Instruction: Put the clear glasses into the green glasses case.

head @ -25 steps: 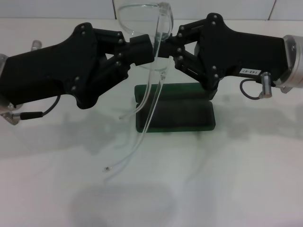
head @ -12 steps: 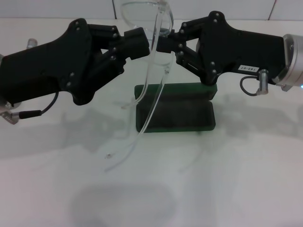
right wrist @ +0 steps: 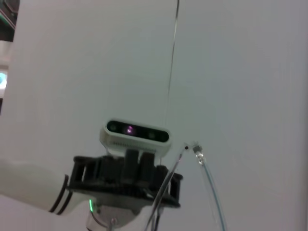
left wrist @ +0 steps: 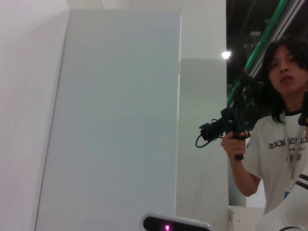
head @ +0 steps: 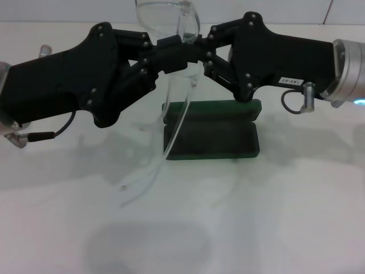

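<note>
where the two black grippers meet nose to nose above the white table (head: 274,217), the clear glasses (head: 171,23) hang between them: colourless, glossy plastic, a curved wraparound lens rising above the fingertips, and two long thin transparent arms trailing down below the jaws, their tips ending well above the tabletop in front of the case.

left gripper (head: 175,51): matte black linkage body with small silver screw heads, reaching in from the robot's left. its jaws are drawn in narrow and sit beside the frame of the glasses at the lens edge.

right gripper (head: 201,52): same black, faceted build, with a silver wrist collar and a short looped cable behind it. its fingers are closed down tight on the frame, on the side opposite the left fingertips, so the two sets of tips sit almost touching with the clear plastic between.

green glasses case (head: 211,128): dark green rectangular box with rounded corners, lying open directly below and slightly behind the jaws. the lid stands back behind the tray and the lining reads as dull, dark grey-green. the clear arms cross in front of its left end; contact with the case cannot be judged.

right wrist view: a thin clear arm tip with a small hinge piece (right wrist: 197,153) shows beside the other arm's black gripper and camera module (right wrist: 137,134). left wrist view shows only a pale wall panel, a person (left wrist: 279,144) holding a black handheld device and a camera module at the bottom edge; none of the left gripper's own fingers appear there.
</note>
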{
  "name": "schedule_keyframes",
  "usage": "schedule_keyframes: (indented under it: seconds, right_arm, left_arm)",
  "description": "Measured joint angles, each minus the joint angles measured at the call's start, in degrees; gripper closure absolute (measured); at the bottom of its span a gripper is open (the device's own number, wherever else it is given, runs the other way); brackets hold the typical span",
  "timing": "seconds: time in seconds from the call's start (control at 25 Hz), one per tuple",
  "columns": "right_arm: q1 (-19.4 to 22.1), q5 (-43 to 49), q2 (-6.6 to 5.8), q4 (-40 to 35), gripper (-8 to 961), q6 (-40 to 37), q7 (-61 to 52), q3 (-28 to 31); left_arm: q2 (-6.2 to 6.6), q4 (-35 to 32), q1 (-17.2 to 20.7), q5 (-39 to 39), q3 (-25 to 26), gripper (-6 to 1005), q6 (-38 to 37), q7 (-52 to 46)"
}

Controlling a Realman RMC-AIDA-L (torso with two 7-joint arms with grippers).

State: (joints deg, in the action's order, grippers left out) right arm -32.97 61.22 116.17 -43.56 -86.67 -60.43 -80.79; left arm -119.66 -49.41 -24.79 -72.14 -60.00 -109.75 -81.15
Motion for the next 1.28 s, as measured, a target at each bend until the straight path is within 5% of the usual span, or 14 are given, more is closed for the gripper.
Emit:
schedule_keyframes:
  seconds: [1.28]
  right_arm:
    - [-0.44, -3.66, 0.02, 0.44, 901, -1.0, 1.47, -4.33]
  left_arm:
    - [-0.04, 2.21, 0.05, 0.37, -0.02, 955, -0.06, 1.78]
